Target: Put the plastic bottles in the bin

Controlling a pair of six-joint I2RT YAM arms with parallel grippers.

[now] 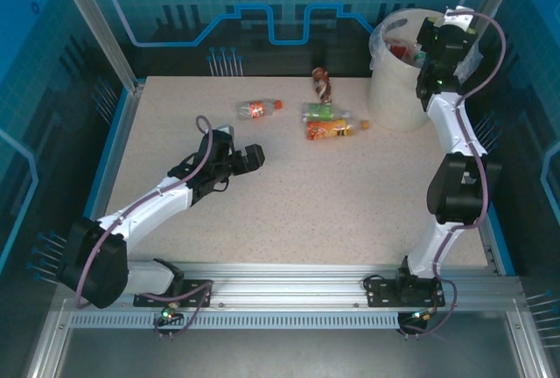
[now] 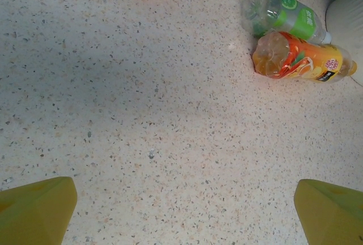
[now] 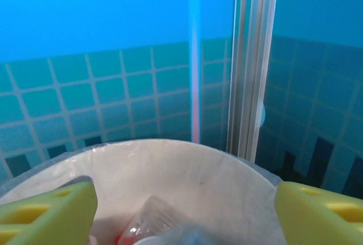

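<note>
Over the bin [image 3: 198,171], right fingers [image 3: 45,211] stand wide apart, empty; left fingers [image 2: 34,211] gape empty above the speckled surface [image 2: 142,114].

No legible text anywhere. Orange-label bottle [image 2: 303,60], ahead-right of left gripper [image 2: 184,195]: round pink badge and dark patch on label, print too blurred to read. Green-label bottle [image 2: 283,15], just beyond: lettering equally unreadable.

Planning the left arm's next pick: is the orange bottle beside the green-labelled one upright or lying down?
Lying down: the orange bottle rests on its side on the table.
</note>
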